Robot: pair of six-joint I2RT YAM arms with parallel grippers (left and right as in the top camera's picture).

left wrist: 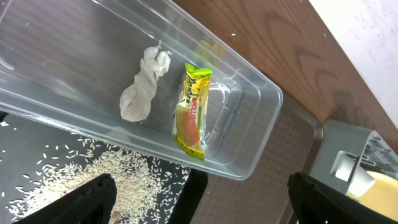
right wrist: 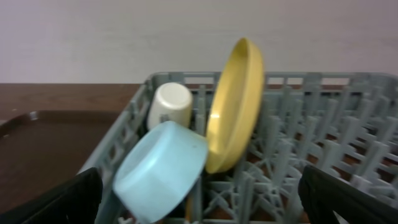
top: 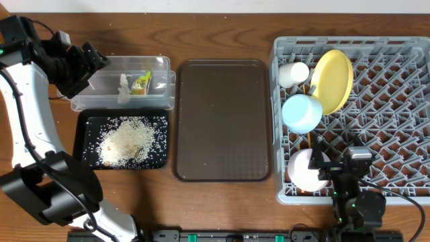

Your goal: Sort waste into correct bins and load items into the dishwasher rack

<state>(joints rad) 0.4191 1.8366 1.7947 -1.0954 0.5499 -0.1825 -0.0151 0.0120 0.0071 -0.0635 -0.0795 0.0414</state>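
The clear tub [top: 161,62] holds the crumpled white tissue [top: 123,89] and the green-and-yellow wrapper [top: 140,83]; both also show in the left wrist view, tissue [left wrist: 142,93] and wrapper [left wrist: 193,112]. The black tray [top: 86,138] in front of the tub holds the rice scraps [top: 124,142]. The grey rack [top: 403,134] holds the yellow plate [top: 332,79] on edge, the white cup [top: 293,73], the light blue bowl [top: 302,113] and the white bowl [top: 306,170]. I cannot make out the chopsticks. My left gripper [top: 93,62] is open and empty above the tub's left end. My right gripper [top: 344,168] is open and empty above the rack.
The dark brown serving tray [top: 222,121] lies between the bins and the rack, with nothing on it. The right half of the rack holds only pegs. The right wrist view looks along the rack at the blue bowl [right wrist: 161,171] and the plate [right wrist: 239,106].
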